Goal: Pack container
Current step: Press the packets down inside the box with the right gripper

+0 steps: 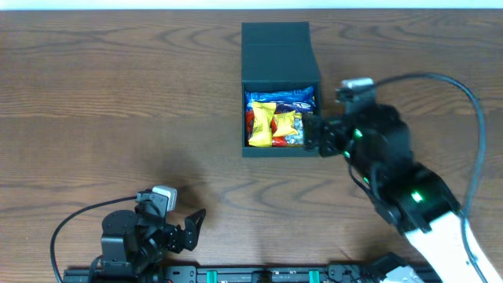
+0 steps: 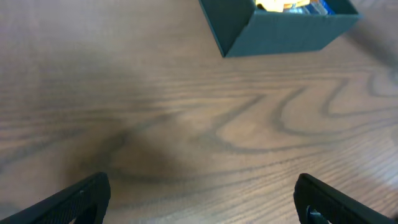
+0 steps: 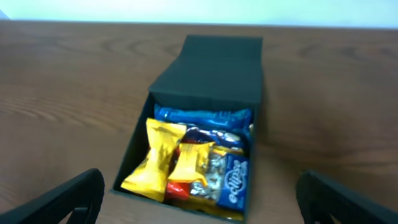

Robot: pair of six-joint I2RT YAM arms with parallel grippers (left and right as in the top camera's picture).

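The container (image 1: 245, 118) is a dark teal-black box in the upper middle of the table, its flap lid (image 1: 277, 51) open toward the far side. It holds yellow (image 1: 262, 122), blue (image 1: 283, 98) and red snack packets. It also shows in the right wrist view (image 3: 130, 165), with the yellow packets (image 3: 155, 165) and a blue packet (image 3: 233, 180) inside, and in the left wrist view (image 2: 280, 34). My right gripper (image 1: 313, 134) is open and empty just at the box's near right corner. My left gripper (image 1: 191, 228) is open and empty near the table's front left.
The wooden table (image 1: 118, 102) carries nothing else in view. A black cable (image 1: 464, 102) arcs over the right side from the right arm. A rail runs along the front edge (image 1: 259, 273).
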